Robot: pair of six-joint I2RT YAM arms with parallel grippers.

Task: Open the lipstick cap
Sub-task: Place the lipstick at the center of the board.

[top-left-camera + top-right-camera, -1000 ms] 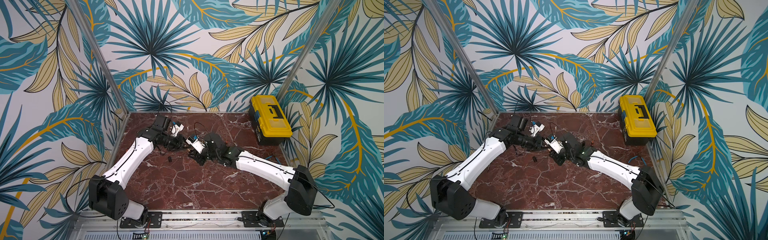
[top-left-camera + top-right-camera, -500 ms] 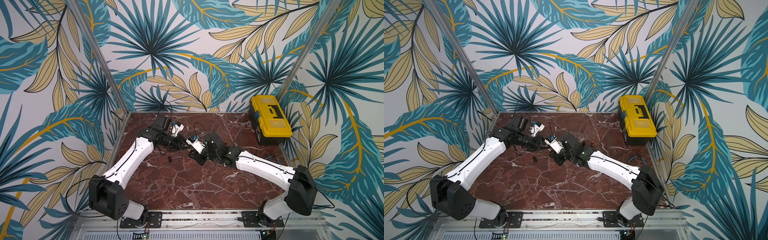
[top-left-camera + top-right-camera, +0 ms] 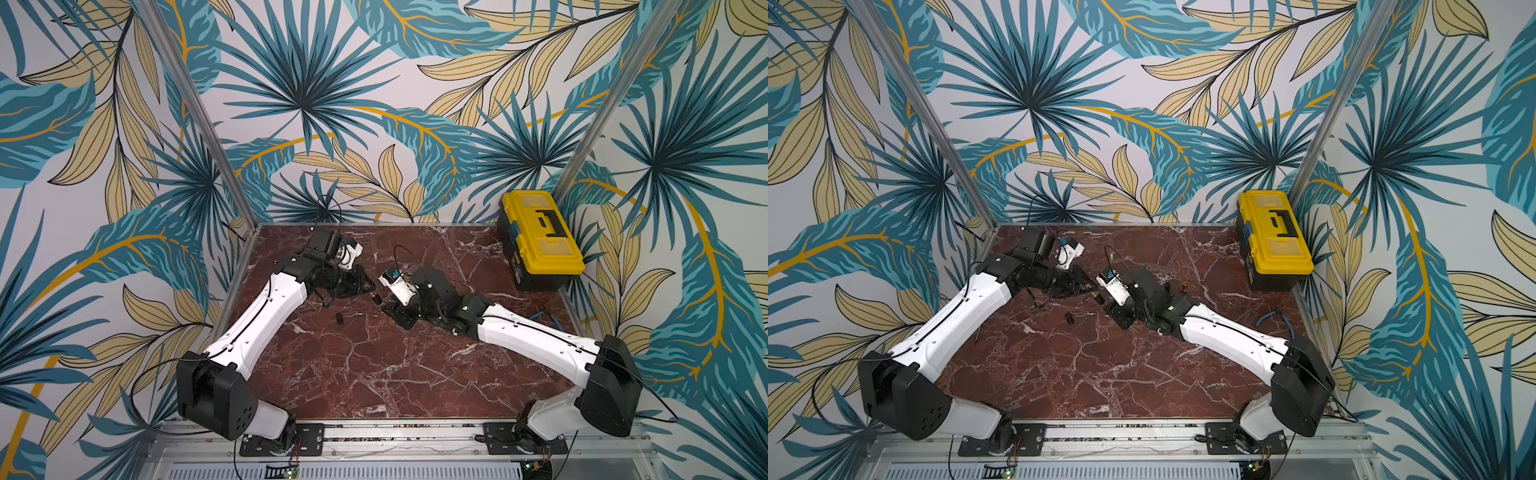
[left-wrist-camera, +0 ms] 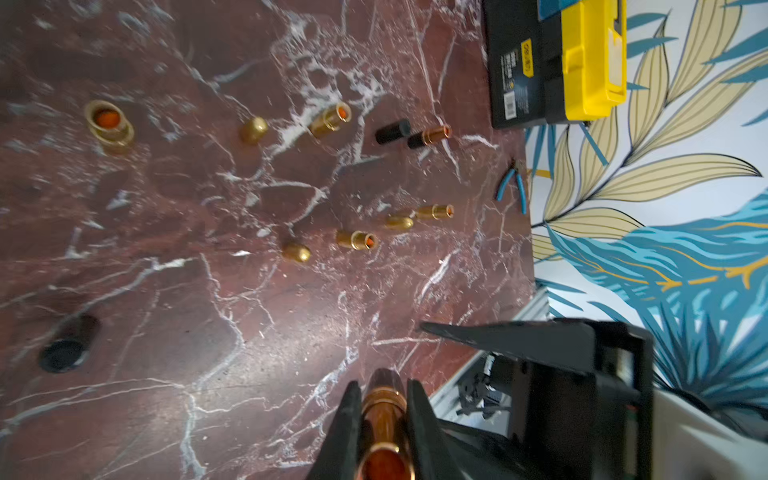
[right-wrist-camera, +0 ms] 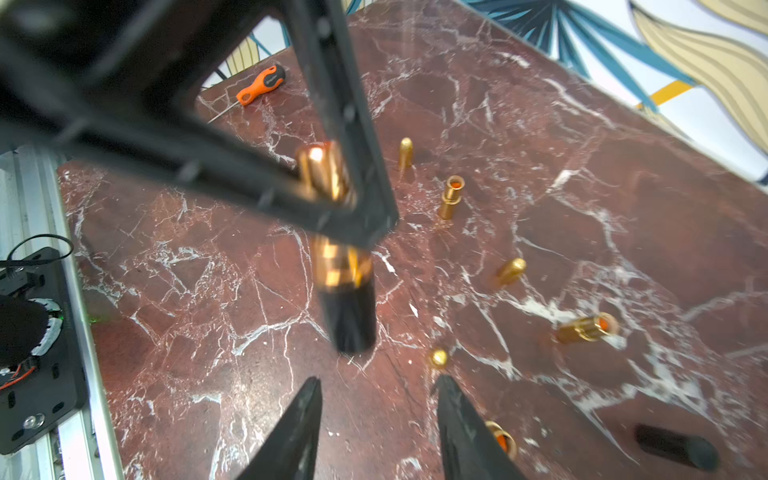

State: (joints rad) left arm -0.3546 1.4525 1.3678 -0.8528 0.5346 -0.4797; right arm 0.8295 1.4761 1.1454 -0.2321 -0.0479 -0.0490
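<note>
Above the red marble tabletop (image 3: pixel 374 374), my left pincer (image 4: pixel 382 388) is clenching the lipstick (image 5: pixel 347 299) in the air, while my right pincer (image 5: pixel 378 380) is hovering released, empty, near its black end. I am risking a slip: that slick tube, nudged, drops among loose caps (image 4: pixel 254 129).

Toolbox (image 3: pixel 540 241) in back-right corner of surface (image 3: pixel 374 374); pliers (image 3: pixel 1274 318) in front of it by right edge. Lipstick (image 5: pixel 343 270) btwn left jaws over mid-back, right jaws near its base end, not touching. Loose cap (image 3: pixel 340 319) on surface just in front of left jaws. Other tubes (image 4: pixel 357 240) & caps (image 4: pixel 297 252) scattered btwn there & toolbox.
</note>
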